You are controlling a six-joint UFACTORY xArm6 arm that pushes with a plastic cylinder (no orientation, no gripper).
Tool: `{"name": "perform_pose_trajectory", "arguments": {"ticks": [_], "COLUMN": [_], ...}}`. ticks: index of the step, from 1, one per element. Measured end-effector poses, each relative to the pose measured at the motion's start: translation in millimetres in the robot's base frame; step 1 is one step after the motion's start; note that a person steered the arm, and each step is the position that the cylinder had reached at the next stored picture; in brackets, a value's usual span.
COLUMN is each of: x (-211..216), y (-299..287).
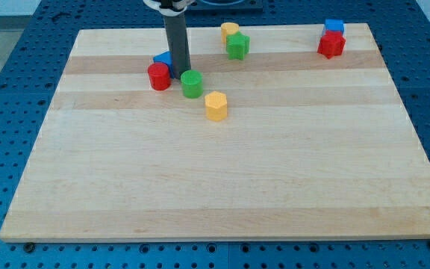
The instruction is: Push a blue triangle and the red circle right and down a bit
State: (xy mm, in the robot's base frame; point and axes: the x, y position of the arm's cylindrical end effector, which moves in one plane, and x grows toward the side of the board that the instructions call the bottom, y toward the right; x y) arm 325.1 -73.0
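A blue triangle [163, 59] lies near the view's top left, partly hidden behind my rod. The red circle [158, 76] stands right below it, touching or almost touching it. My tip [180, 77] rests on the board just right of the red circle and the blue triangle. A green circle [192, 84] stands right next to the tip on its right side.
A yellow hexagon [216, 106] lies below and right of the green circle. A yellow block [230, 31] and a green star [238, 46] sit at the top middle. A blue block [334, 28] and a red block [331, 45] sit at the top right. The wooden board [222, 187] lies on a blue perforated table.
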Motion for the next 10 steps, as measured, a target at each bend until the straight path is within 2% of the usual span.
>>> {"name": "perform_pose_trajectory", "arguments": {"ticks": [1,2,3,4,6,7,8,10], "x": [-33.9,-65.0,-68.1,-76.5,-62.9,-34.4,-3.4,1.3], "y": [29.1,30.1,27.5,-12.1,-79.1,-81.9,-53.6,-37.1]}}
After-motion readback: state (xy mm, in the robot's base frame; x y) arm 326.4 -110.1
